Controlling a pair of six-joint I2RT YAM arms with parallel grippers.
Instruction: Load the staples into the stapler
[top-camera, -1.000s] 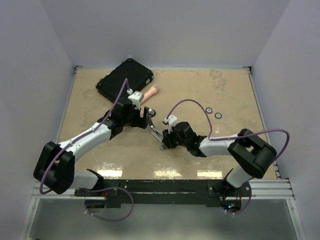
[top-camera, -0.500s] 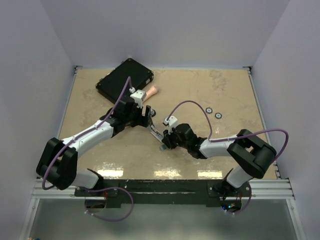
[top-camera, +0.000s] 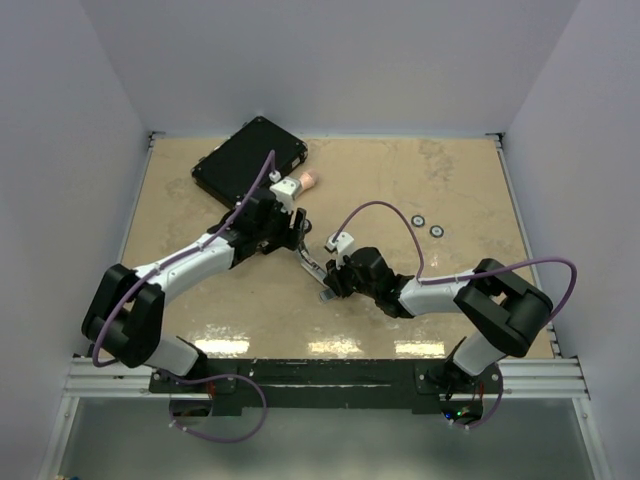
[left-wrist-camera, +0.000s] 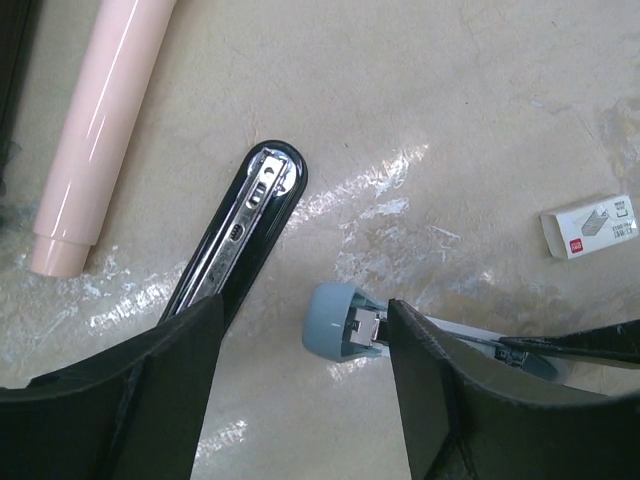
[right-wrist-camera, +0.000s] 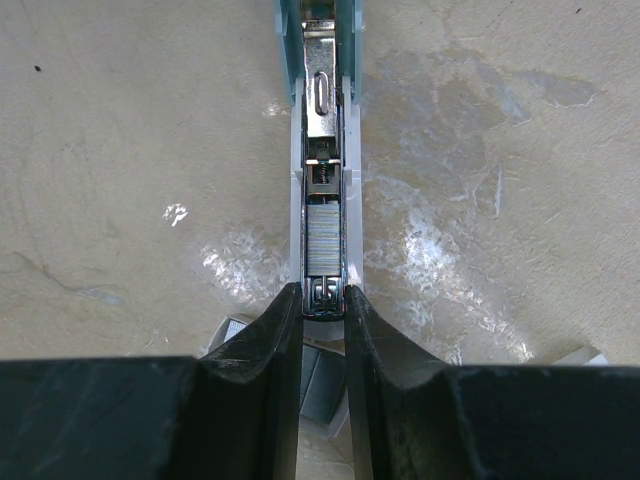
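- Firstly, right fingers: clenched on the blue stapler. One finger presses against each side wall of its open metal channel, at the channel end nearest the wrist camera.
- Staples: a short ribbed grey block lying inside the blue stapler's channel, between its walls and just beyond the right fingertips. A spring part and a slotted metal plate sit farther along the channel, towards the blue lid.
- Left fingers: released, standing wide apart and grasping nothing. The rounded blue end of the blue stapler shows in the gap, close to the inner face of one finger; whether they touch cannot be told.
- Black stapler: lies just beside the blue stapler's rounded end with its metal rail facing up. Its near part is hidden behind the other left finger.
- Pink cylinder: lies flat beyond the black stapler, on the side away from the blue stapler and apart from both.
- Small white box: lies well apart from the blue stapler, on the side opposite the black stapler.
- Surface: pale and marbled; it carries the blue stapler, and both arms converge over the stapler in the top view.
- Black case: lies beyond the blue stapler and to its left, well apart.
- Two small black rings: lie to the right of the blue stapler, well apart from it and near each other.
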